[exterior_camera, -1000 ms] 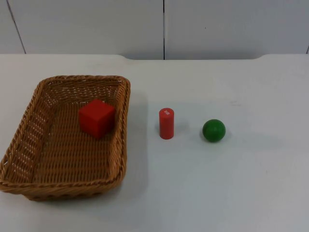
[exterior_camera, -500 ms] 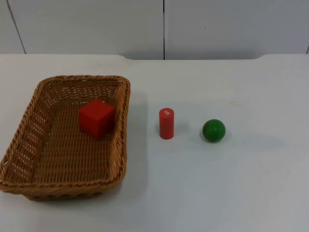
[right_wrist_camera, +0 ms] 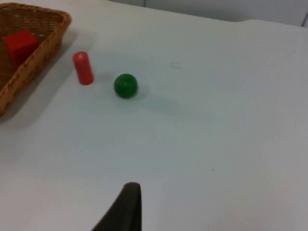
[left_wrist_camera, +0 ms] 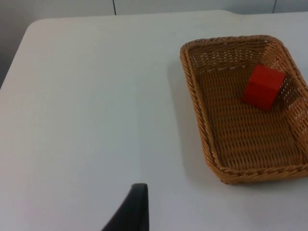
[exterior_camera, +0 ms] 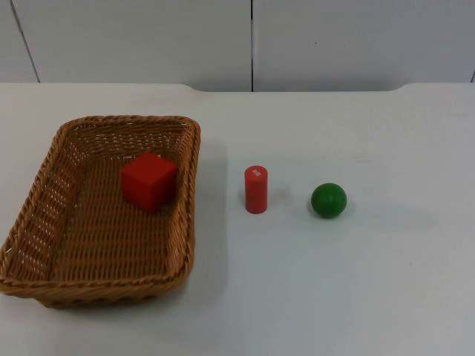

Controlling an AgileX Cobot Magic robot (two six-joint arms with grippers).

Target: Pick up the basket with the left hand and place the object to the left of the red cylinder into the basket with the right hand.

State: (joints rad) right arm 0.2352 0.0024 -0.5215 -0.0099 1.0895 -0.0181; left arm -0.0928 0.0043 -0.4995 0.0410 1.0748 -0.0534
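Note:
A brown wicker basket rests on the table at the left, with a red cube inside it near its far right wall. To the right of the basket a red cylinder stands upright, and a green ball lies further right. The left wrist view has the basket and the cube; my left gripper waits over bare table, well apart from the basket's left side. My right gripper waits over bare table, far from the ball and the cylinder.
The white table top ends at a grey partition wall at the back. Open table lies in front of and to the right of the ball.

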